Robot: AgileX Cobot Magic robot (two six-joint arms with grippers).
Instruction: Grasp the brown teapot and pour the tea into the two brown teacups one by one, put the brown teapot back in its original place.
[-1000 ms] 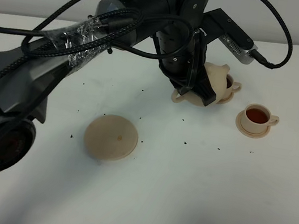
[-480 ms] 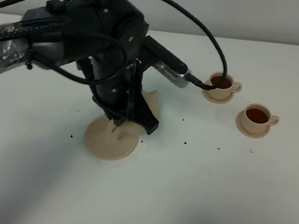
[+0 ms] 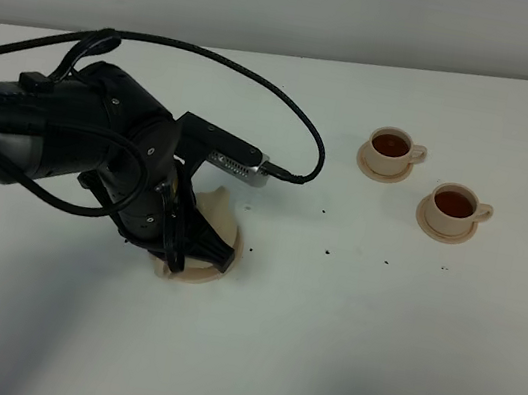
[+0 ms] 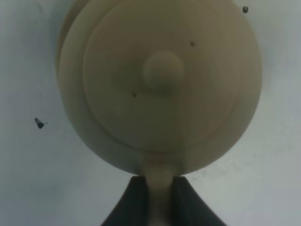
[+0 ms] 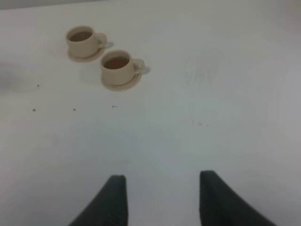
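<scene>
Both brown teacups sit on their small saucers toward the far right of the table, the farther teacup (image 3: 391,148) and the nearer teacup (image 3: 454,205), each dark with tea, so the pouring looks done. Now it's the return. The left gripper (image 4: 159,197) is clamped on the loop handle (image 4: 160,186) of the brown teapot (image 4: 160,82), fingers pinched hard against it from both sides. From the high camera the left arm (image 3: 98,160) covers most of the pot; only a pale sliver of the teapot and the rim of the wide saucer (image 3: 192,275) peek out beneath it, left of the table's middle. Whether the base is already resting on that saucer I can't tell.

The wrist view looks straight down on the lid knob (image 4: 162,70), so the pot is level: good. To finish well, I'd judge it should settle flat and centred on the disc before the fingers let go, then lift straight up clear of the handle.

The right gripper (image 5: 160,197) hangs above bare table near the right side, fingers apart, holding nothing.
</scene>
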